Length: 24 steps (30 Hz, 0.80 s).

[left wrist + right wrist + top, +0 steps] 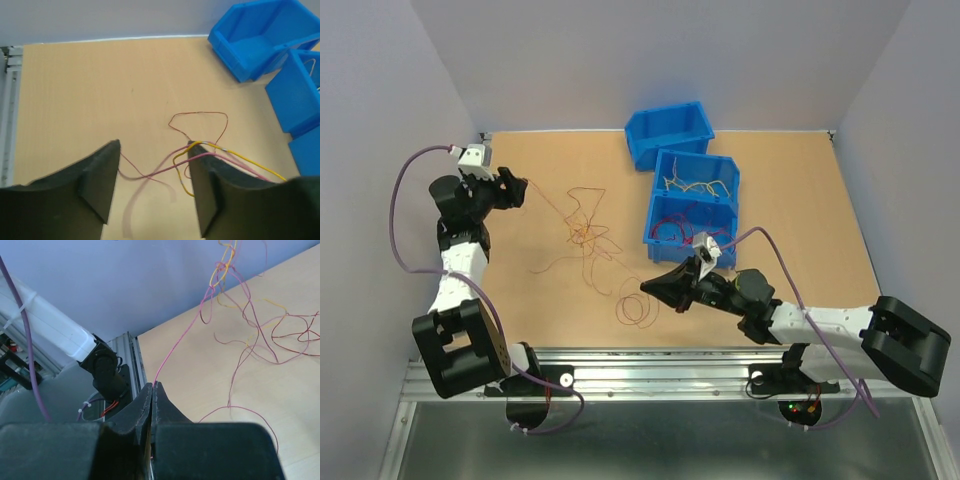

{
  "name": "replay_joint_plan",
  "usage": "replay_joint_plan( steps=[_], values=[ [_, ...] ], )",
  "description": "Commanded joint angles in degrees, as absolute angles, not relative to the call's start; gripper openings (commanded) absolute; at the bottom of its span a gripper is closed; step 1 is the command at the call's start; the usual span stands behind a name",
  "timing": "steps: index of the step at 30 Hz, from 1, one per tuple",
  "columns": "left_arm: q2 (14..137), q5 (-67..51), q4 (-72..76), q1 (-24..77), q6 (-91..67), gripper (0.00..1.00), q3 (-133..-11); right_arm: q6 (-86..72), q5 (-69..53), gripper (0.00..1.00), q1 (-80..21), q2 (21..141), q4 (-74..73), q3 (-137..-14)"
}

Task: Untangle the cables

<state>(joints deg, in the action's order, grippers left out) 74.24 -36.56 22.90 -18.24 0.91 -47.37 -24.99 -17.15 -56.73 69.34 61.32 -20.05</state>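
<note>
The cables (585, 232) are a loose tangle of thin red, orange and yellow wires on the tan table, between the two arms. My left gripper (520, 187) hangs at the tangle's left end. In the left wrist view it (155, 145) is open: a yellow cable (235, 154) and pink cables (150, 175) drape over its right finger (210, 190) and cross the gap, one strand blurred. My right gripper (645, 287) sits at the front right of the tangle. In the right wrist view it (153, 385) is shut on a pink cable (180, 340) that runs taut up to the tangle (240, 315).
Three blue bins stand at the back right: an empty one (668, 135), one with yellowish wires (695, 180) and one with red wires (685, 220). A loose red loop (635, 308) lies near the front edge. A metal rail (650, 372) runs along the near edge.
</note>
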Motion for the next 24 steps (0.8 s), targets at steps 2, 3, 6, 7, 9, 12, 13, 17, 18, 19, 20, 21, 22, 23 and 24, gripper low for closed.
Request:
replay_joint_plan(
  steps=[2,3,6,7,9,12,13,17,18,19,20,21,22,23,24],
  values=[
    [69.18,-38.22,26.46,-19.07,3.6,0.84,-47.9,-22.68,-15.91,0.01,-57.13,67.94,63.81,-19.86],
    [68.13,-41.63,26.54,-18.99,3.86,0.85,-47.64,-22.33,-15.56,0.01,-57.22,68.2,63.72,-20.39],
    [66.37,-46.31,25.85,-17.93,5.44,0.87,-46.67,-21.71,-14.33,0.01,-57.22,68.64,62.67,-23.1],
    [66.01,-46.84,25.23,-17.58,6.23,0.88,-46.58,-21.1,-13.72,0.01,-57.22,68.99,61.97,-23.9],
    [65.22,-45.71,23.21,-15.39,8.96,0.88,-46.58,-20.39,-11.78,0.01,-57.22,69.34,59.42,-25.92],
    [64.34,-35.37,21.28,-12.66,10.19,0.96,-47.19,-19.34,-10.11,0.0,-57.22,69.52,56.96,-29.0],
    [65.29,-30.2,21.01,-12.48,9.93,0.98,-48.07,-18.9,-9.06,0.01,-57.22,68.65,56.08,-29.87],
    [71.27,-24.18,16.8,-12.48,9.06,0.99,-52.73,-17.32,-4.85,0.01,-57.22,64.01,52.93,-29.97],
    [72.41,-23.39,15.66,-12.57,8.7,0.99,-53.52,-16.88,-3.88,0.0,-57.22,62.33,52.13,-29.71],
    [74.25,-22.25,15.38,-12.57,8.44,0.99,-54.57,-16.18,-2.13,0.01,-57.22,60.75,51.34,-29.27],
    [74.96,-21.19,15.29,-12.66,7.65,0.99,-54.93,-15.74,-1.24,0.01,-57.22,59.08,50.02,-27.96],
    [75.58,-20.66,15.29,-12.83,7.39,0.99,-55.37,-15.47,-0.45,0.01,-57.22,55.06,49.4,-27.17],
    [76.8,-20.92,15.29,-13.01,7.03,0.99,-56.07,-14.86,-0.27,0.01,-57.22,53.02,48.79,-26.2],
    [77.51,-21.27,15.12,-13.44,6.94,0.99,-56.42,-14.59,2.52,0.01,-57.13,50.56,47.21,-25.32],
    [78.65,-21.97,15.03,-13.71,6.77,0.99,-56.77,-14.59,3.42,0.01,-57.13,48.36,46.41,-23.57]
  ],
)
